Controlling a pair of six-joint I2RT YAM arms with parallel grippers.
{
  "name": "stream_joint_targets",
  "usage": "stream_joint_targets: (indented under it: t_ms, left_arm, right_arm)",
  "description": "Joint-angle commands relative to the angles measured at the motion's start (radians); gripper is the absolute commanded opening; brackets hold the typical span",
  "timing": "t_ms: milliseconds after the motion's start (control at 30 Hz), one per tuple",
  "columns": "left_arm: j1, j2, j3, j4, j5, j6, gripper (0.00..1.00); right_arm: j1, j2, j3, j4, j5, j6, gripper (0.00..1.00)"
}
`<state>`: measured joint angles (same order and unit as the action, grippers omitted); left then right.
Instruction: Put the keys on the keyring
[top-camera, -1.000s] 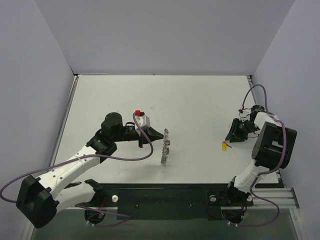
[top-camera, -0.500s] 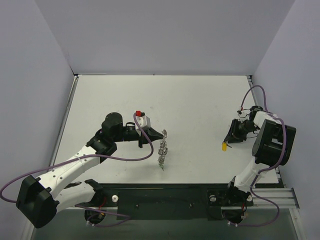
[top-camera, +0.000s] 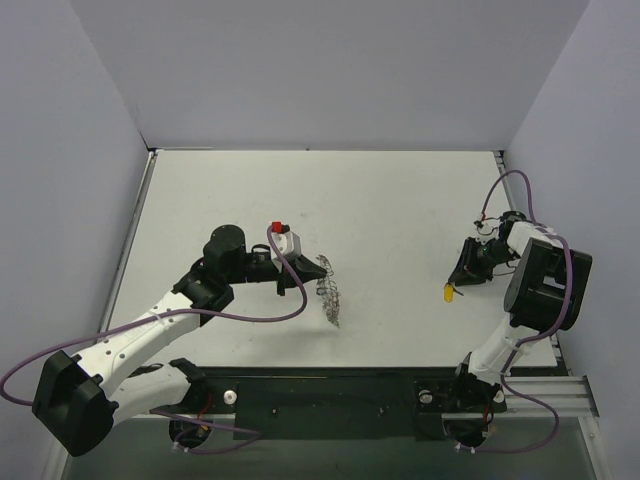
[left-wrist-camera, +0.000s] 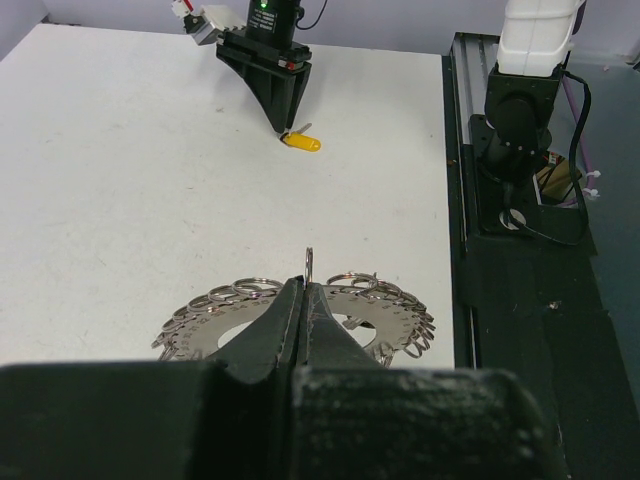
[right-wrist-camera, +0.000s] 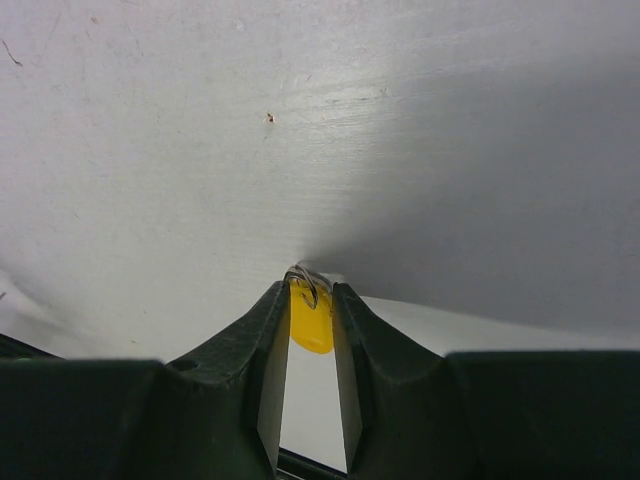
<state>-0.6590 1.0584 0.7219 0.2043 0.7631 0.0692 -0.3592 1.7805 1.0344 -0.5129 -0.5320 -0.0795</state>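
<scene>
The keyring (top-camera: 328, 291) is a thin silvery disc-like loop with small rings round its rim. It hangs edge-on from my left gripper (top-camera: 317, 269) near the table's middle. In the left wrist view my left gripper (left-wrist-camera: 305, 286) is shut on one small rim ring, with the keyring (left-wrist-camera: 385, 318) spread out below it. My right gripper (top-camera: 457, 282) is at the right side of the table, tip down on the surface. Its fingers close on the yellow key (right-wrist-camera: 311, 325), whose head sticks out below the tip (top-camera: 449, 292). The blue and green keys are out of view.
The white table (top-camera: 390, 210) is walled at the back and on both sides. A black rail (top-camera: 330, 395) with the arm bases runs along the near edge. The right gripper (left-wrist-camera: 283, 120) and yellow key (left-wrist-camera: 303, 142) also show in the left wrist view.
The keyring has swung in my left gripper, its lower end now leaning to the right. The right gripper and the yellow key have stayed in place.
</scene>
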Motion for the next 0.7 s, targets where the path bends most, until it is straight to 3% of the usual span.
stream_joint_targets:
  t_ms: [0, 667]
  left_arm:
    - [0.006, -0.029, 0.054, 0.033, 0.01, 0.018, 0.0]
    - [0.006, -0.031, 0.054, 0.03, 0.012, 0.02, 0.0]
  right_arm:
    - [0.002, 0.023, 0.03, -0.058, -0.017, -0.009, 0.2]
    - [0.002, 0.048, 0.039, -0.067, -0.019, -0.009, 0.15]
